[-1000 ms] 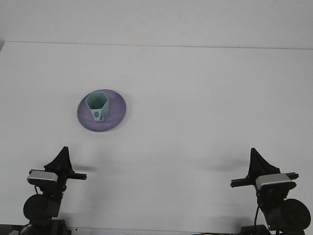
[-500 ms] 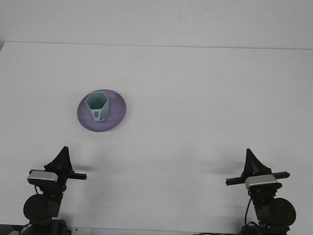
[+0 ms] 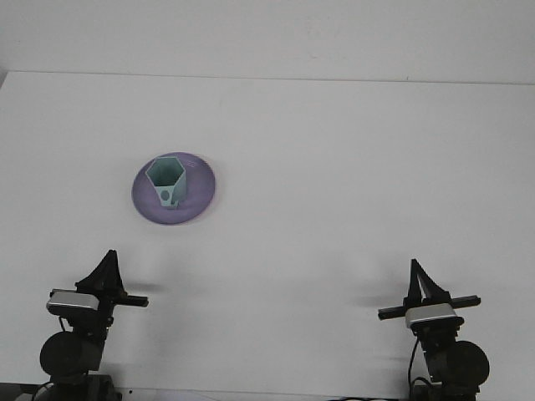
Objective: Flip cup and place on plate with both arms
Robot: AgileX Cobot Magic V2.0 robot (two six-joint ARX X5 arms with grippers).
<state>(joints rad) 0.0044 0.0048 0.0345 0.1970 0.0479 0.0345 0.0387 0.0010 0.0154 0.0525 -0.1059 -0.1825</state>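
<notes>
White and bare, the desk (image 3: 351, 167) carries a purple plate (image 3: 201, 196) left of centre, and the pale green cup (image 3: 166, 180) stands upright on it, mouth up (six-sided rim). Left pincer (image 3: 109, 263) and right pincer (image 3: 415, 274) sit at the near edge, well apart from the plate; how wide either stands cannot be told.

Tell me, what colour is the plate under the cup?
Purple; the plate shows best in the front view.
</notes>
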